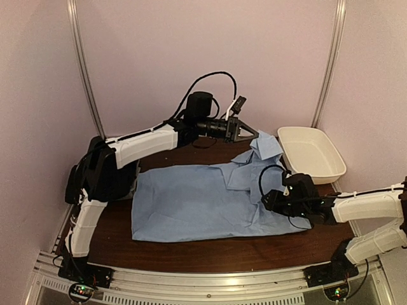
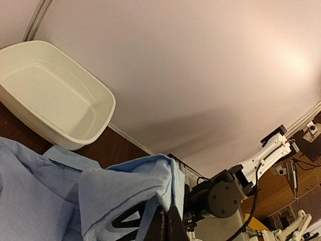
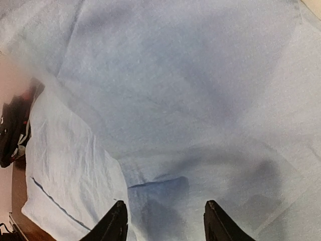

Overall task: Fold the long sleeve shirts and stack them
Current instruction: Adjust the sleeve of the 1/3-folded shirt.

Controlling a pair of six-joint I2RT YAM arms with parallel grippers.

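Brown table (image 1: pixel 191 251), filling the lower half of the top view. Light blue shirt (image 1: pixel 191 200), spread flat across the centre, one part lifted at upper right. White tub (image 1: pixel 310 155), right of centre, just beside the shirt. My left gripper (image 1: pixel 250 133), pressed together on that lifted cloth. My right gripper (image 3: pixel 165 217), fingers spread over the shirt's right part.

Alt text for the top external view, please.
The left gripper pinches a raised part of the light blue shirt near the white tub, while the rest lies spread on the dark table. The right gripper is open over the shirt's right side.
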